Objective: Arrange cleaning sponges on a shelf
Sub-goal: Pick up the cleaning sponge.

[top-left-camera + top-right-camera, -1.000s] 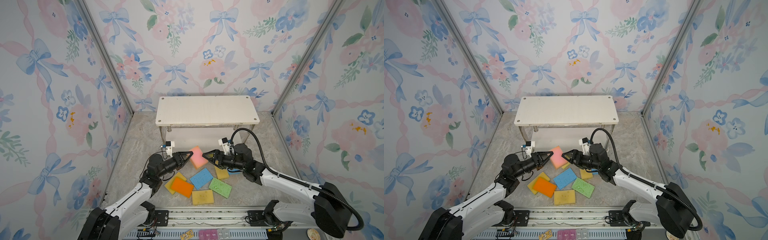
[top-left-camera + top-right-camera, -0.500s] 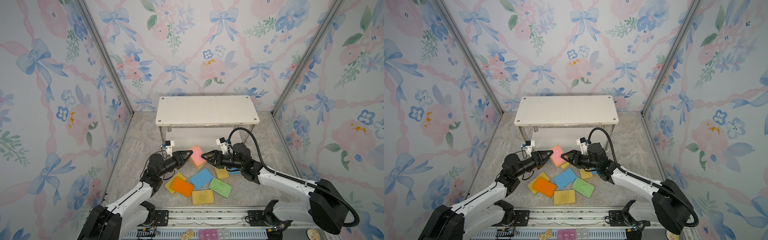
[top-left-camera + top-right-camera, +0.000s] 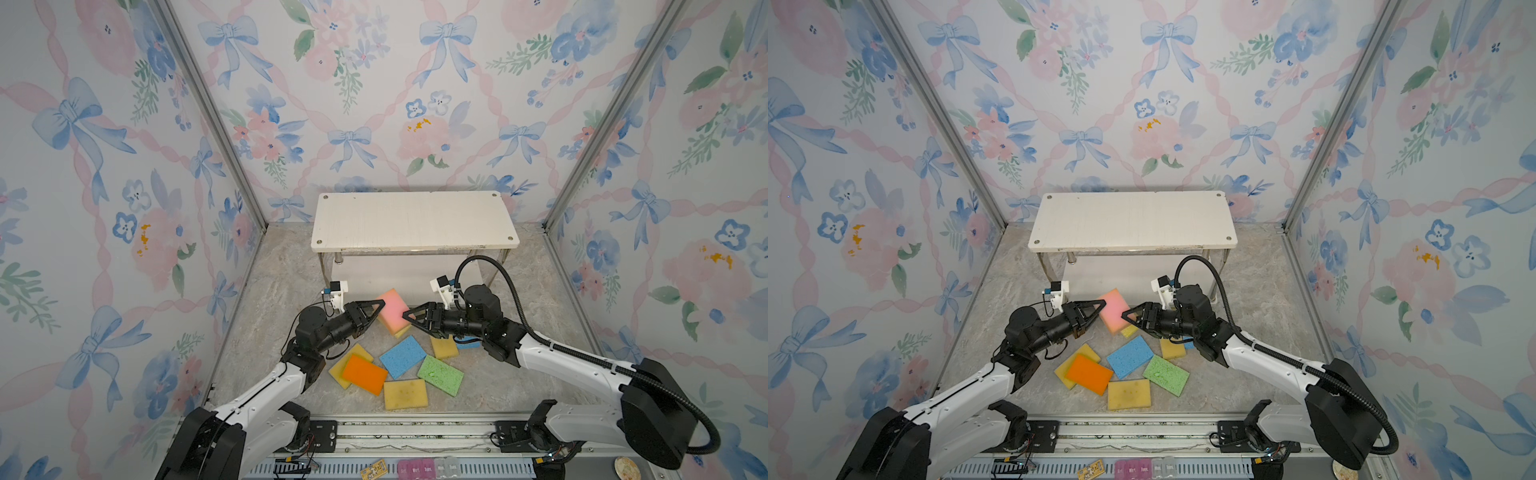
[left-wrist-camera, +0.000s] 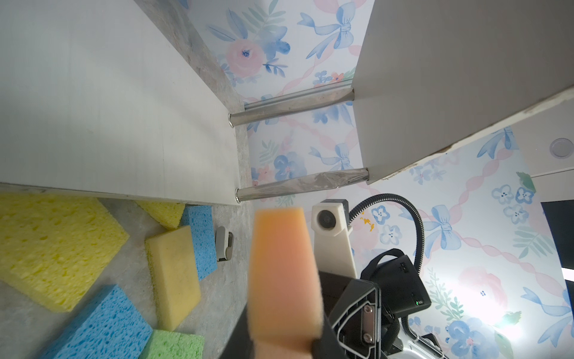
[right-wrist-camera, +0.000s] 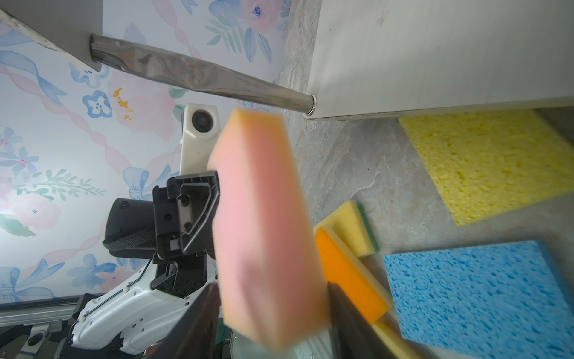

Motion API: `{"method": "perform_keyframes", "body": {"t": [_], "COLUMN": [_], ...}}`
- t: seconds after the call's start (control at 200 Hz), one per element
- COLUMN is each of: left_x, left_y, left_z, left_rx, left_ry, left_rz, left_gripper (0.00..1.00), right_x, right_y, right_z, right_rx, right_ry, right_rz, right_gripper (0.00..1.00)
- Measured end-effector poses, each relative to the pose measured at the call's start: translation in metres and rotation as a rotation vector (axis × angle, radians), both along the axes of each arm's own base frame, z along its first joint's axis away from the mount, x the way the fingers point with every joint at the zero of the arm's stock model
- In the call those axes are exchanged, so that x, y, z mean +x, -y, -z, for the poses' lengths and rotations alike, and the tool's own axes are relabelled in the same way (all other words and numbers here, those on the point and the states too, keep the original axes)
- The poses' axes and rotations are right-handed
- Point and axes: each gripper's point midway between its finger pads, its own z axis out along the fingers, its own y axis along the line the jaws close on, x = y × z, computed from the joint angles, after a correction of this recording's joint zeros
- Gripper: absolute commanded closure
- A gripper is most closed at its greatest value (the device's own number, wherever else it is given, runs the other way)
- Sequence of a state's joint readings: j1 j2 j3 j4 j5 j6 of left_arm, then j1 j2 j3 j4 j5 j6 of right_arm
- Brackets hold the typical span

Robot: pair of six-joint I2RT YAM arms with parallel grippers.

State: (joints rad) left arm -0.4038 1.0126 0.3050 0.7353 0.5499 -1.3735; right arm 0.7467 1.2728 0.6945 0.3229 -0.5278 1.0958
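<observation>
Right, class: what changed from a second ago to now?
The right hand edged toward the pink sponge and narrowed its jaws onto it, apparently taking hold. The left hand still holds that sponge; the floor sponges and shelf stayed put.

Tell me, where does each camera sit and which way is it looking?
Both top views: high over the front rail, looking down and back at the shelf, loose sponges and both whole arms.
Left wrist: on the left arm, looking along its jaws gripping the pink sponge; beyond, the right arm's camera.
Right wrist: on the right arm, looking the opposite way; pink sponge between its jaws, left arm's camera beyond.
Shared: both wrist views see the pink sponge and the shelf's lower board.
</observation>
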Motion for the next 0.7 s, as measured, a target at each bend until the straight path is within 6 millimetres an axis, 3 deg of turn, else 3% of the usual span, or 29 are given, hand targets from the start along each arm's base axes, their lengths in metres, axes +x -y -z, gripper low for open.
{"method": "perform_keyframes", "body": {"t": [0.33,0.48,0.62,0.7], "left_x": [0.0008,0.0006,0.0000,-0.0014], "left_y": [0.0003,0.0003,0.0000,-0.0005], "left_z": [0.0023,0.0023,0.0045,0.0090], "left_rx": [0.003,0.003,0.006,0.011], "left_ry": [-0.006,-0.007,-0.009,-0.016], "left_rz": [0.000,0.000,0.001,0.001], "left_gripper": [0.77,0.72,0.53,0.30], "right_x": [-0.0013,-0.0002,0.0021,0.0035], "right_y": [0.0035,0.0063,0.0070,0.0076], "right_z": [0.0021,0.0044,0.0044,0.0046], "right_rx": [-0.049,-0.076,-0.100,-0.108], "right_ry": [0.016,0.024,0.039,0.039], "right_rz": [-0.005,0.008,0.019,0.027], "right_gripper": [0.63,0.68,0.71,0.72]}}
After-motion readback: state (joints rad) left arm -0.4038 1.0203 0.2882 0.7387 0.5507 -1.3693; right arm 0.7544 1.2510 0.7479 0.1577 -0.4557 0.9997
